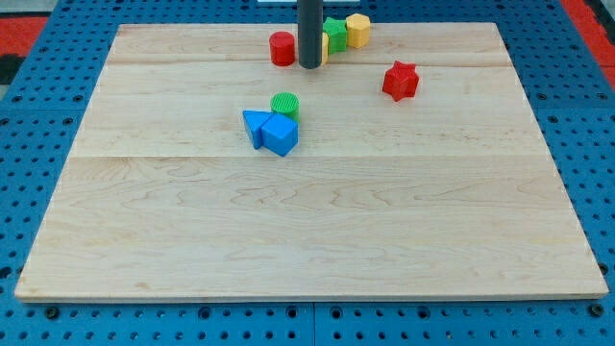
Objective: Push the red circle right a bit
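The red circle (282, 48), a short cylinder, stands near the view's top, left of centre. My tip (309, 65) is just to its right, a small gap away, at about the same height on the board. Behind the rod, to the right, sit a green block (335, 34) and a yellow block (357, 30), with a sliver of another yellow block partly hidden by the rod. A red star (401, 81) lies further right and lower.
A green circle (285, 104) sits near the board's middle-left, touching a blue triangle (255, 126) and a blue cube-like block (281, 135) below it. The wooden board (307, 240) lies on a blue pegboard table.
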`<state>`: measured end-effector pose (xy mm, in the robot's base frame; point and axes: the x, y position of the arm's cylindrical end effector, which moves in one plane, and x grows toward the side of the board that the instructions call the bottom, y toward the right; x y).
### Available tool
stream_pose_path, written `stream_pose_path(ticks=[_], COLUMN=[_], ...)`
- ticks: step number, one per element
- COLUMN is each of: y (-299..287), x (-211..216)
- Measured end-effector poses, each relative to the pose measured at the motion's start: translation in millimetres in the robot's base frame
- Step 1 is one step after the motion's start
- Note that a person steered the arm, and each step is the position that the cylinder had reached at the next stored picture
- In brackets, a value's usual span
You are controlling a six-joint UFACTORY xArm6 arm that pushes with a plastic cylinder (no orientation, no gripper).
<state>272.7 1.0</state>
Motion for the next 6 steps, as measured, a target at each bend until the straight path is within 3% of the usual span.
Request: stream_pose_path(ticks=[2, 5, 6], y=[-88, -79, -45], x=[1, -25, -19])
